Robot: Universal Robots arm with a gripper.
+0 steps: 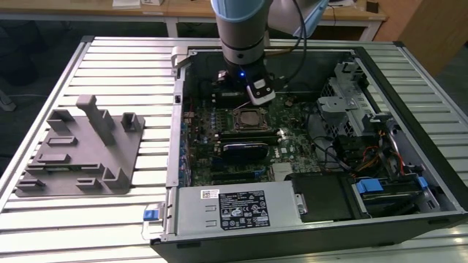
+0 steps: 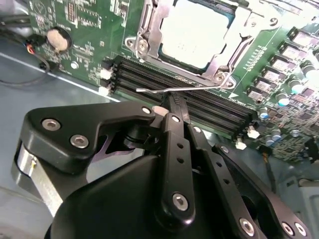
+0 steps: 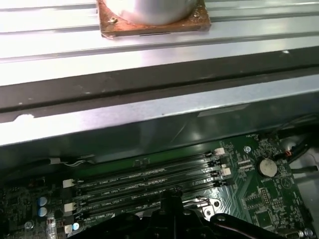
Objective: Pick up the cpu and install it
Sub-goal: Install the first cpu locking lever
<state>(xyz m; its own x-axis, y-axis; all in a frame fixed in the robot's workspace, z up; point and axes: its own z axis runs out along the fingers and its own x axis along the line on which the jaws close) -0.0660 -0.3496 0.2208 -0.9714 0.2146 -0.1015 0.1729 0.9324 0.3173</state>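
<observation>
The cpu, a silver square chip, lies in the motherboard socket under the metal retention frame; it also shows in the exterior view. My gripper hangs just off the socket's side, above the black memory slots. Its black fingers are pressed together with nothing between them. The tips sit right beside the thin wire socket lever; whether they touch it I cannot tell. In the exterior view the gripper is low inside the open computer case, at the far side of the socket.
The open case lies on a slatted metal table. A grey plastic fixture stands at the exterior view's left. A round metal part on a copper plate sits on the slats beyond the case wall. Cables and drive cages fill the case's right.
</observation>
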